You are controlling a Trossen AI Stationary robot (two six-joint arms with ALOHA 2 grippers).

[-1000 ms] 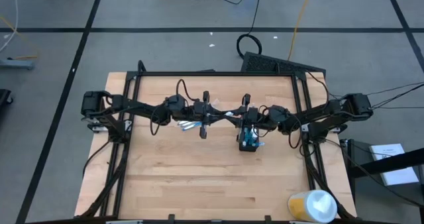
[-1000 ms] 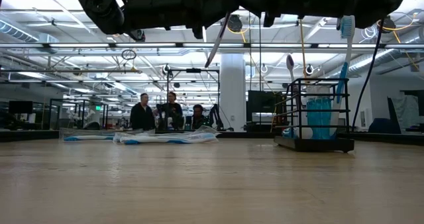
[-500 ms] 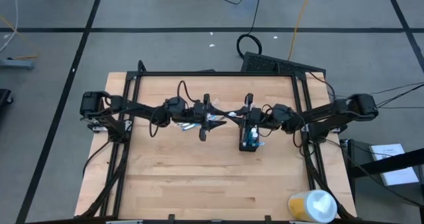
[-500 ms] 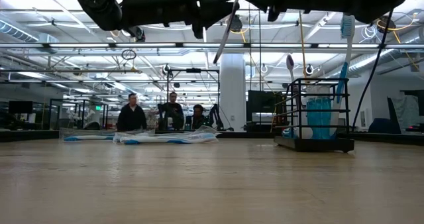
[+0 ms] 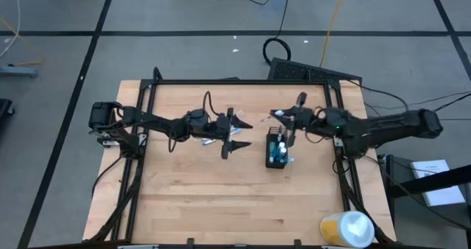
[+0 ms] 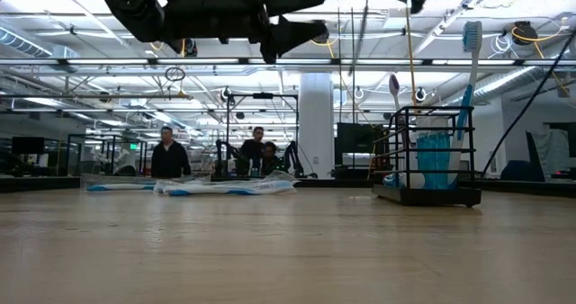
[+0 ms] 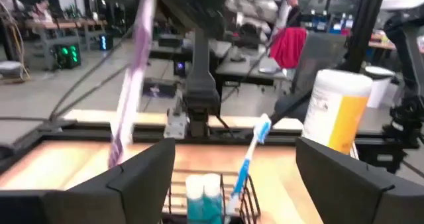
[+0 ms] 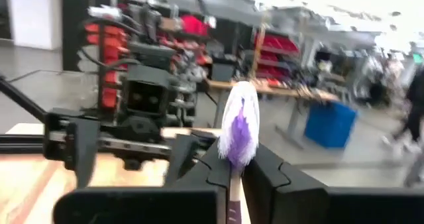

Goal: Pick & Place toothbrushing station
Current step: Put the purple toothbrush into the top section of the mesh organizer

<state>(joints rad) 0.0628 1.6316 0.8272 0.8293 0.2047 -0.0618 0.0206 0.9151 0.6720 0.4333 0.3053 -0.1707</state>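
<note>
The black wire cup (image 5: 277, 153) stands on the table right of centre, holding white-and-blue tubes (image 7: 202, 191) and an upright blue toothbrush (image 6: 469, 66). More toothbrushes (image 6: 225, 186) lie flat on the table under my left arm. My left gripper (image 5: 239, 134) hovers open above the table, left of the cup, with nothing between its fingers. My right gripper (image 5: 285, 119), above the cup's far side, is shut on a purple-and-white toothbrush (image 7: 131, 78). My right gripper pinches the toothbrush between its two fingers (image 8: 268, 174), on the handle (image 8: 233, 184) just below the purple-bristled head (image 8: 237, 128). The head stands out past the fingertips. The toothbrush is lifted clear of the table and the cup, and hangs tilted.
A yellow-and-white roll (image 5: 346, 228) stands at the table's near right corner. The black frame rails (image 5: 140, 131) run along the left and right edges. Bare wood lies near the front. People stand in the room beyond the table.
My left gripper has opened and let go of the purple toothbrush, staying in place. My right gripper, still shut on the toothbrush, has drawn it away toward the table's right and far edges, and the arm has turned.
</note>
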